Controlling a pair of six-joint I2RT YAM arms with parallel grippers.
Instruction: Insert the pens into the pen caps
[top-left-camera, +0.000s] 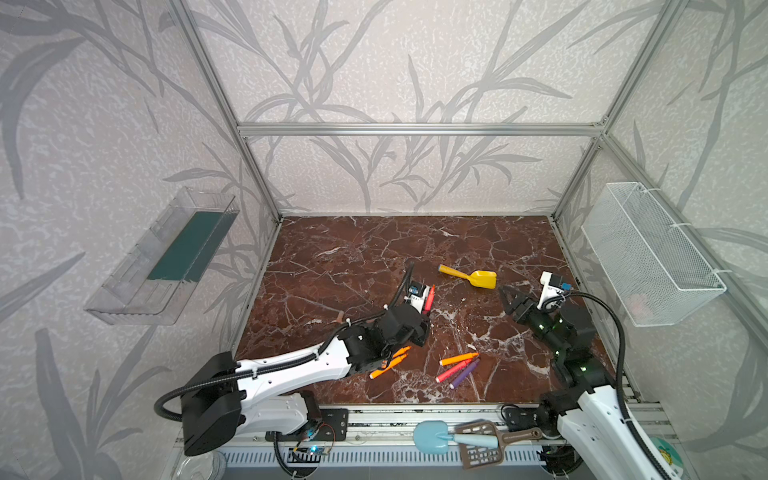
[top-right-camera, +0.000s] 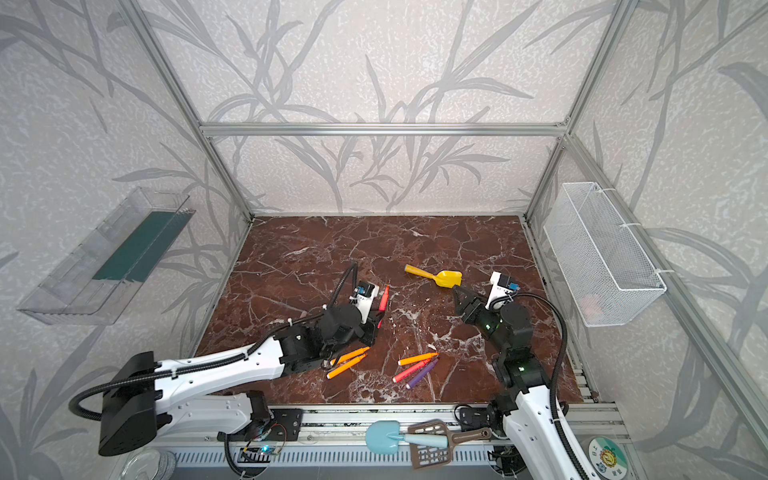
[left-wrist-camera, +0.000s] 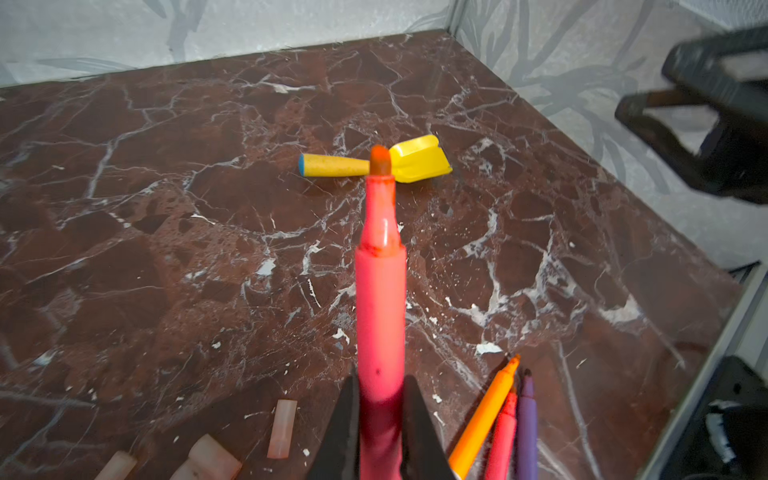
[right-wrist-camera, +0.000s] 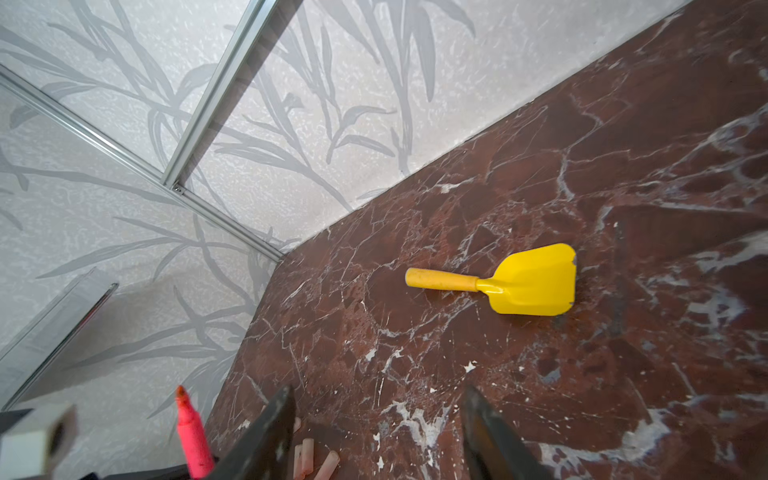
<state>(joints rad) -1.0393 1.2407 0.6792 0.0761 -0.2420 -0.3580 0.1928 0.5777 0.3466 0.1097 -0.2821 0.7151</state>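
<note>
1. Pinching a pink pen in the left gripper, tip raised off the table.
2. Hovering with the right gripper spread, empty.
3. Leaving caps loose just beside the left gripper, other pens nearer the front.
4. Probably calling next for grasping a cap with the right gripper and lining it up with the tip.

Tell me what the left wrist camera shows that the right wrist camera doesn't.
Only the left wrist view: three loose pens, orange, red and purple, lying side by side. Only the right wrist view: a clear wall tray. Both: the red pen that the left jaws hold shut, the yellow scoop, a few caps on the marble table, and the right jaws, standing open.
</note>
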